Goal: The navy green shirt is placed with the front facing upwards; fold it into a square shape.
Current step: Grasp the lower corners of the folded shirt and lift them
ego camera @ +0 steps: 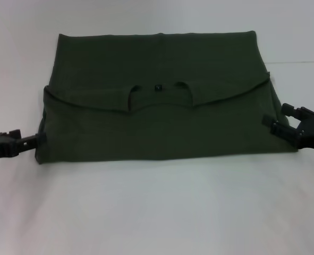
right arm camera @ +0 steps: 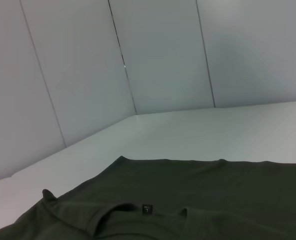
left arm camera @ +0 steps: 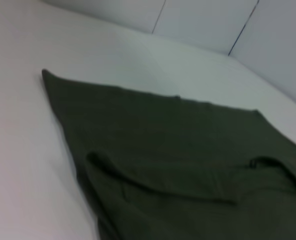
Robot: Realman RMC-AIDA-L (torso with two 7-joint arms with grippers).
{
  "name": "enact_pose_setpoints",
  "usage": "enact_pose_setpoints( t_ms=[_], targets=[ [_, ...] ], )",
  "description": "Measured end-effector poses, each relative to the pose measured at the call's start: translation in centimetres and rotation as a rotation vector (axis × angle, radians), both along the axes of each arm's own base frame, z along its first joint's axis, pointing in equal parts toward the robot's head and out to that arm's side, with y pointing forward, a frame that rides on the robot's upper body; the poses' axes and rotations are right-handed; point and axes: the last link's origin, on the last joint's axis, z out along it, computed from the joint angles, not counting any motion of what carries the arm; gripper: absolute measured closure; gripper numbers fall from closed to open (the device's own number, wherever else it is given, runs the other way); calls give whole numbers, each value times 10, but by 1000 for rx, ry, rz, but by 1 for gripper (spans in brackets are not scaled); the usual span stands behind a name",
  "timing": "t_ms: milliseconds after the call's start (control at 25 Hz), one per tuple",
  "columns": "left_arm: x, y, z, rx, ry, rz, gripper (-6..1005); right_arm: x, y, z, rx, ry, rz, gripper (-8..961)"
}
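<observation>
Grippers, two. Left gripper (ego camera: 40,139) sits at the shirt's left edge near the front corner, black fingers meeting the cloth; whether they pinch it cannot be told. Right gripper (ego camera: 267,122) sits at the right edge, fingertips at the fabric border; it is open.

Navy green shirt (ego camera: 157,114), one. Dark olive, plain back side showing, no lettering visible. Folded across its width: the near layer lies over the far part, its curved shoulder and neckline edge running side to side. Neckline (ego camera: 158,95) lies at centre with a small dark label (right arm camera: 146,208). Outline is a wide rectangle, far edge narrower in the head view, near edge straight. Left near corner flat on the table below the gripper.

Table (ego camera: 157,212), one, white. The shirt lies at its centre. Broad bare strip in front of the shirt, narrower margins to either side and behind.

Wall panels (right arm camera: 163,55), several, pale grey with dark seams, standing behind the table's far edge.
</observation>
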Motion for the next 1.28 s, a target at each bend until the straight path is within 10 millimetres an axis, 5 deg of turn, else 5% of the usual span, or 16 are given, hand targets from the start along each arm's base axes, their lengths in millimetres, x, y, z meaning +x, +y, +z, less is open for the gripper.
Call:
enact_pose_setpoints(
  t_ms=[1280],
  targets=[
    [5, 9, -42, -129, 155, -35, 263, 3, 1, -7, -33, -7, -45, 242]
  ],
)
